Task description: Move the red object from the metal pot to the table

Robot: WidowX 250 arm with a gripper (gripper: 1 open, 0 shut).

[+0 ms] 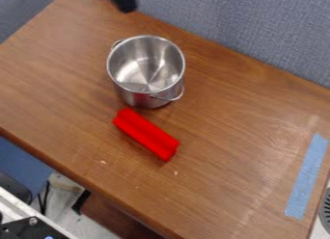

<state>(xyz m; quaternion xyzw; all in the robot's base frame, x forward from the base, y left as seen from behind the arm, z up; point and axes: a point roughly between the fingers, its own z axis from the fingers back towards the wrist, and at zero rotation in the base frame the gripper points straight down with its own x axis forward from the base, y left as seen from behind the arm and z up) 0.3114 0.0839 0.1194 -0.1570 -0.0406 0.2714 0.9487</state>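
The red object (146, 134) lies flat on the brown table (245, 108), just in front of the metal pot (126, 87) and a small gap apart from it. The pot stands upright near the table's back left, and its shiny inside holds nothing. Of my arm only a dark piece (123, 0) shows at the top edge, well above and behind the pot. The tips of its fingers show there. They are shut, and nothing hangs from them in view.
A strip of blue tape (306, 175) runs along the table's right edge. A grey-blue fabric wall (258, 21) rises behind the table. Floor and dark clutter (26, 219) show below the front left edge.
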